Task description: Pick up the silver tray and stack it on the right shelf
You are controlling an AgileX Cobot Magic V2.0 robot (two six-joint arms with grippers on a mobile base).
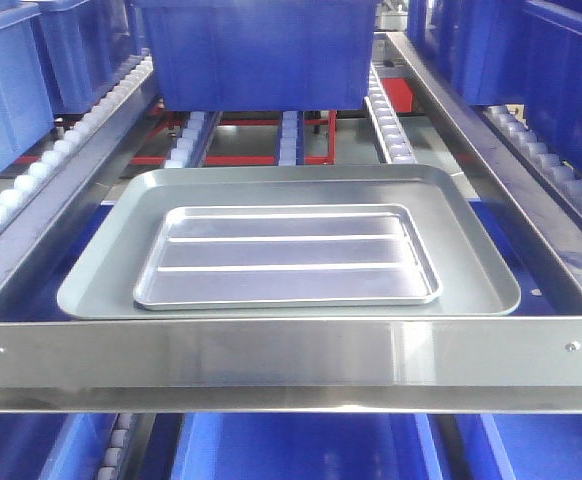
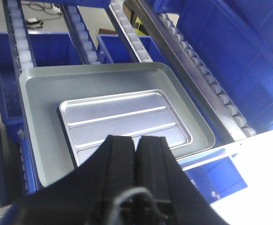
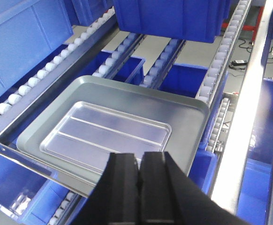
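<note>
Trays lay nested on the rack: the silver tray [image 1: 287,256] sat flat inside the larger dull grey tray [image 1: 101,275], its rim roughly parallel to the grey rim and its two long ridges running side to side in the front view. The grey tray rested on the right shelf [image 1: 291,355], just behind the flat stainless front crossbar with its screws, carried on the sloping rails of pale rollers [image 1: 386,115]; by my reading the slope and the crossbar were what kept the pair parked at the front edge. A blue bin [image 1: 256,50] stood further up the same level, well apart from the trays, and more blue bins showed on the level below. Judged from this layout, the silver tray already lay on the shelf, so the stacking looked done or very nearly so. The left pincer [image 2: 137,146] hung back in front of the rack, tilted downward, its two black fingers pressed together with nothing between them. The right pincer [image 3: 140,161] was posed likewise back in front of the rack, angled down toward the rack, fingers closed and empty. Neither pincer touched a tray, as far as these views showed.
</note>
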